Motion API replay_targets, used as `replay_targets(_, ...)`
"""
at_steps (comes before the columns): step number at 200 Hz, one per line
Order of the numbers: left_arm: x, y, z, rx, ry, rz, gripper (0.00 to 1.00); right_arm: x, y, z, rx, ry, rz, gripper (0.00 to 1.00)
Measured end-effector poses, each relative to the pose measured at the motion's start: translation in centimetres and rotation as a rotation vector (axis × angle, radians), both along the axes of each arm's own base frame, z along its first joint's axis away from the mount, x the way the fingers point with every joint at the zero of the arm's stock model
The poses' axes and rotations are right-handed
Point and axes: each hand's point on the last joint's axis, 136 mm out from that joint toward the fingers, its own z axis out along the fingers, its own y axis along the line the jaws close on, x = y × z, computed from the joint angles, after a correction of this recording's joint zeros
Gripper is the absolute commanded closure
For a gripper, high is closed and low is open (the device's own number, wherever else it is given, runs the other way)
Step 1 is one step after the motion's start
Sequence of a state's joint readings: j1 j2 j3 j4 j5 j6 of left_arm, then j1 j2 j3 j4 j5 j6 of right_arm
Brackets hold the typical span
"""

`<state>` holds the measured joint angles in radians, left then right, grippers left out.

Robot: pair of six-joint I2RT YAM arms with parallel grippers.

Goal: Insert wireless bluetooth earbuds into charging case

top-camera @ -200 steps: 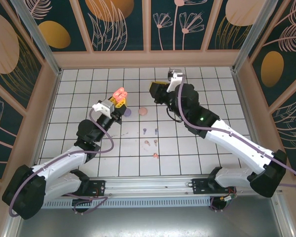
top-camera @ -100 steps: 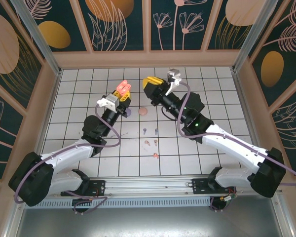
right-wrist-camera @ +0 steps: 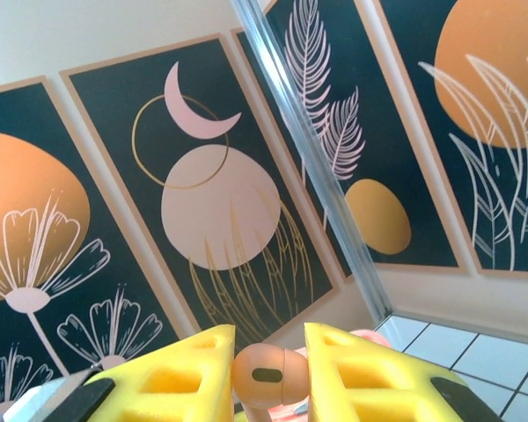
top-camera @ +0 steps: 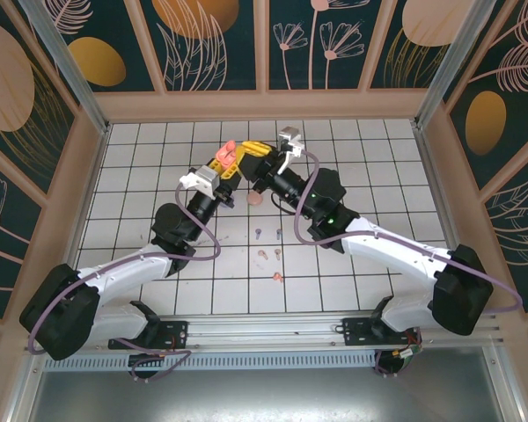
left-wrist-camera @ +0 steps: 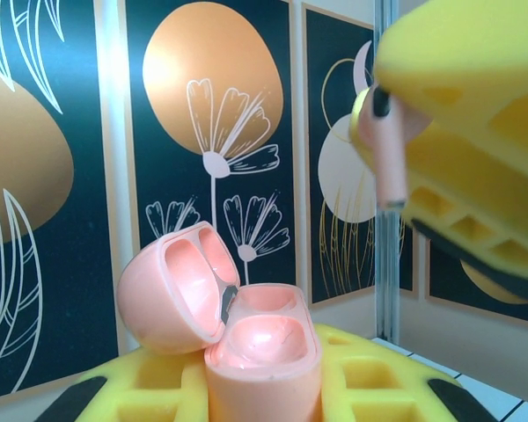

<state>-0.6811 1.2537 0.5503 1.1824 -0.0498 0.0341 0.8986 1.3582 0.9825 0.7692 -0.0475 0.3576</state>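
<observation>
The charging case (left-wrist-camera: 264, 352) is peach-pink and stands upright with its lid (left-wrist-camera: 172, 286) swung open to the left; both wells look empty. My left gripper (left-wrist-camera: 264, 391) is shut on its body with yellow foam fingers (left-wrist-camera: 378, 378). In the top view the case (top-camera: 228, 150) is held up above the tiled floor, and my right gripper (top-camera: 257, 158) is close on its right. That right gripper (right-wrist-camera: 266, 374) is shut on a peach-pink earbud (right-wrist-camera: 266, 376). In the left wrist view the earbud (left-wrist-camera: 385, 145) hangs stem down, up and to the right of the open case.
Several loose earbuds lie on the white tiles in front of the arms: a lilac pair (top-camera: 258, 233), a pink pair (top-camera: 262, 255) and a coral one (top-camera: 278, 277). A small lilac round piece (top-camera: 230, 199) and a pink one (top-camera: 254, 199) lie under the grippers. Patterned walls ring the floor.
The right gripper has swung left with the earbud and the left gripper has carried the case up and right, so the two now nearly meet.
</observation>
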Motion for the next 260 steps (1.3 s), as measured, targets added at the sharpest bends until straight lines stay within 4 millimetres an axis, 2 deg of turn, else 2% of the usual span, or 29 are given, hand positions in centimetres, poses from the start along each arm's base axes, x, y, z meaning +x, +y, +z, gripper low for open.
replay_targets(71,0.0,0.0,0.0,0.0,0.0,-0.001,1.0,0.3,1.7,-2.1,-0.026,0.034,0.029,0.76)
replay_targets(260,0.2,-0.2,-0.3,0.012,0.015,-0.004,1.0,1.2,2.6,-2.4,-0.035,0.041,0.025,0.78)
